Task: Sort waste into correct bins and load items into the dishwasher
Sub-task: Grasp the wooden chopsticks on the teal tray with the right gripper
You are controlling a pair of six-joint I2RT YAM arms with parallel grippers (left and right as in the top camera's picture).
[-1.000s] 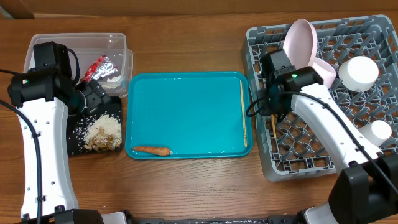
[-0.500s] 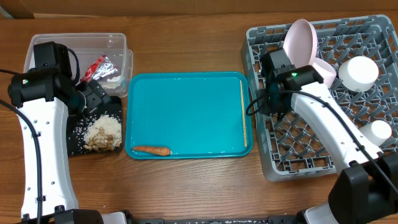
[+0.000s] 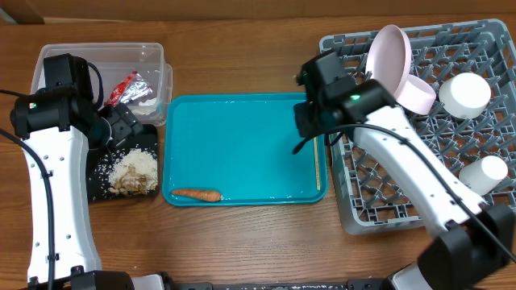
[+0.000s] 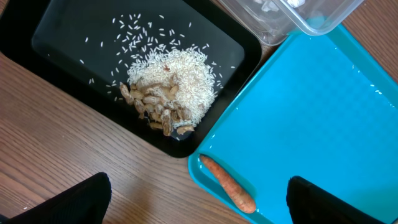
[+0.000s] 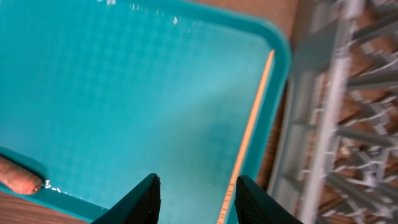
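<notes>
My right gripper (image 3: 308, 126) (image 5: 196, 205) hangs open and empty over the right side of the teal tray (image 3: 242, 145). One wooden chopstick (image 3: 316, 149) (image 5: 250, 134) lies along that tray's right rim, just beside my right finger. The orange carrot (image 3: 197, 194) (image 4: 227, 184) rests in the tray's near left corner. My left gripper (image 3: 121, 126) (image 4: 199, 213) stands wide open above the black tray (image 3: 101, 181), where rice and nut shells (image 4: 165, 93) are piled. The foil wrapper (image 3: 129, 87) lies in the clear tub (image 3: 153, 56). The grey rack (image 3: 403, 201) holds the pink plate (image 3: 389, 52), a white bowl (image 3: 465, 94) and a cup (image 3: 486, 171).
A pale pink dish (image 3: 418, 95) leans under the plate in the rack. The rack's left wall (image 5: 329, 124) runs close along the teal tray's right rim. Bare wooden table (image 3: 242, 242) lies in front of the tray and between tray and tub.
My right gripper has opened and swung left, from over the rack's left edge to over the teal tray's right side. The left arm has not moved.
</notes>
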